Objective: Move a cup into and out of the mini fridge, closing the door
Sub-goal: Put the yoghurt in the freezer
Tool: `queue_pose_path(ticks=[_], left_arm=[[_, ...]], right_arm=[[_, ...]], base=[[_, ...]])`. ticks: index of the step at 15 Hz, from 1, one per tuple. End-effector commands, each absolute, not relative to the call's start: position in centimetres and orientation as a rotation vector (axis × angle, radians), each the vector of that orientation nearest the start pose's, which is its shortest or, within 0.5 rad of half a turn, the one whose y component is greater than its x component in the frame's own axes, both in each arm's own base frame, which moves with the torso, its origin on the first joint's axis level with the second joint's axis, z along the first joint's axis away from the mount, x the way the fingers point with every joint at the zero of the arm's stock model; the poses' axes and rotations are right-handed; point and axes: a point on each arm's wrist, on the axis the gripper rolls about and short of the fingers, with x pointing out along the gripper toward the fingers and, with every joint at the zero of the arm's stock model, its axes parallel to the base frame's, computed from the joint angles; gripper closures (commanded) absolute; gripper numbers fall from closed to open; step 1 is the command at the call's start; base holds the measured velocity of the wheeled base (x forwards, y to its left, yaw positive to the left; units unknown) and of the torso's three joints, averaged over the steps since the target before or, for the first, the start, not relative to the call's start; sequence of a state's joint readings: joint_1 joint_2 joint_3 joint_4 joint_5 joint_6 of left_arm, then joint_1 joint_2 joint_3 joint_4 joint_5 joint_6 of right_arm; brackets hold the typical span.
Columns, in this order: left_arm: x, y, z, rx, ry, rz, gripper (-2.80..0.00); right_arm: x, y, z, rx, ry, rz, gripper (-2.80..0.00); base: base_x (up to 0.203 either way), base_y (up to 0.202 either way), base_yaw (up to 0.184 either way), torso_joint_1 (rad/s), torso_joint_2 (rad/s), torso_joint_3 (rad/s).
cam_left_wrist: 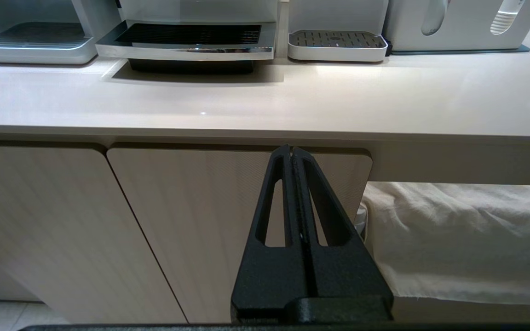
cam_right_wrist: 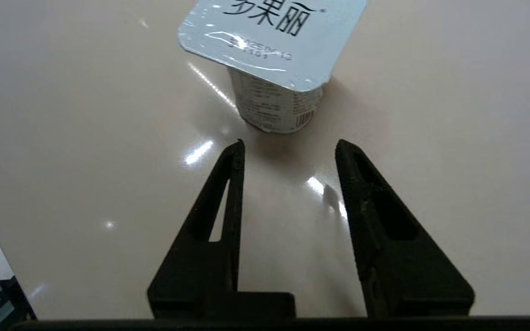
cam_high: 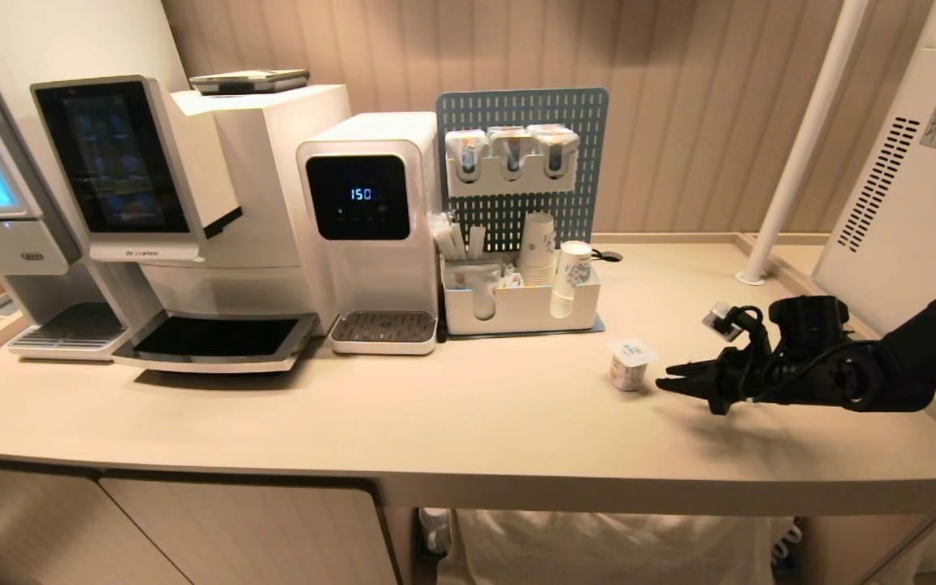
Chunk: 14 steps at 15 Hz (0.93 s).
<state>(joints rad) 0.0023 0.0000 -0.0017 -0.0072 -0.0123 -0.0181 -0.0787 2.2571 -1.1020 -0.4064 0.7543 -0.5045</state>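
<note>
My right claw (cam_high: 673, 377) is spread partway and holds nothing, its tips just short of the cup (cam_high: 630, 363) and level with it, not touching. My left claw (cam_left_wrist: 291, 151) is pressed together, parked below the table (cam_high: 468, 422) edge, facing the cabinet doors (cam_left_wrist: 154, 220). Bare table lies all around the cup; the mini fridge (cam_high: 907, 187) stands at the far right. The cup is small, white, upright, sealed with a printed foil lid.
</note>
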Motion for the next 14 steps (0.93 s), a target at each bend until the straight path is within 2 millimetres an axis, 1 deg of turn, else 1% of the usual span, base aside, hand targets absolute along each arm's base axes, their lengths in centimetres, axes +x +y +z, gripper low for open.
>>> queue_pose_path(ticks=[1,4,8,9,14], left_arm=[[-2.3,0.0,7.7,-0.018,-0.006,-0.009,0.0],[-2.3,0.0,7.7,-0.018,-0.008,-0.009,0.0],[-2.3,0.0,7.7,-0.018,-0.007,-0.009,0.0],[-2.3,0.0,7.7,-0.018,-0.007,-0.009,0.0],[-2.3,0.0,7.7,-0.018,-0.006,-0.009,0.0]], right_arm=[[40.6,-1.6,3.3,-0.156,0.517,0.803,-2.8],[41.2,-1.5,3.5,-0.15,0.526,0.807,-2.8],[42.9,-0.6,4.2,-0.147,0.539,0.83,-2.8],[43.2,-0.2,4.5,-0.144,0.547,0.838,-2.8],[44.9,2.3,4.5,-0.154,0.592,0.876,-2.8]], base=[[0.0,0.0,0.0,0.0,0.0,0.0],[0.0,0.0,0.0,0.0,0.0,0.0],[0.0,0.0,0.0,0.0,0.0,0.0],[0.0,0.0,0.0,0.0,0.0,0.0],[0.0,0.0,0.0,0.0,0.0,0.0]])
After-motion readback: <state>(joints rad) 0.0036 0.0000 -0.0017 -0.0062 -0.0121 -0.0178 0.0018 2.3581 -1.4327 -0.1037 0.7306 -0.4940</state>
